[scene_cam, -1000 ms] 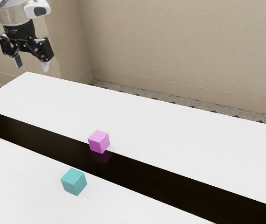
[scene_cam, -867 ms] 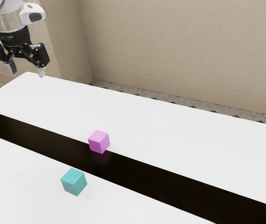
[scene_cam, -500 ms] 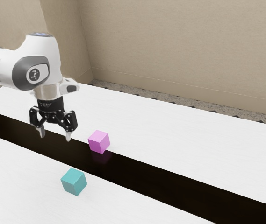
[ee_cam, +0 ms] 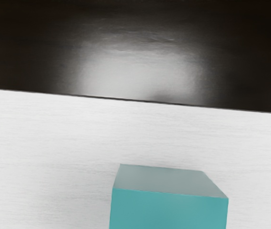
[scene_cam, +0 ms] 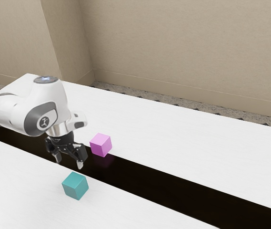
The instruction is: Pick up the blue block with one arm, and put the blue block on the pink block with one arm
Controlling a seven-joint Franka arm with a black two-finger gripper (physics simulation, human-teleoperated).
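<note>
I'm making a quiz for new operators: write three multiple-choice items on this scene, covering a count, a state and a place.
1. How many blocks stand on the table? A one; B two; C three.
2. The hand is: A open, empty; B shut on a block; C resting on the table.
3. Relative to the pink block, the blue block lies: A on top; B touching its side; C across the dark strip.
Answers: B, one pink, one blue; A, fingers apart, nothing between; C, the strip separates them.

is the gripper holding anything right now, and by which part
Nothing is held: the gripper is open in the air above the blue block, not touching it.
</note>
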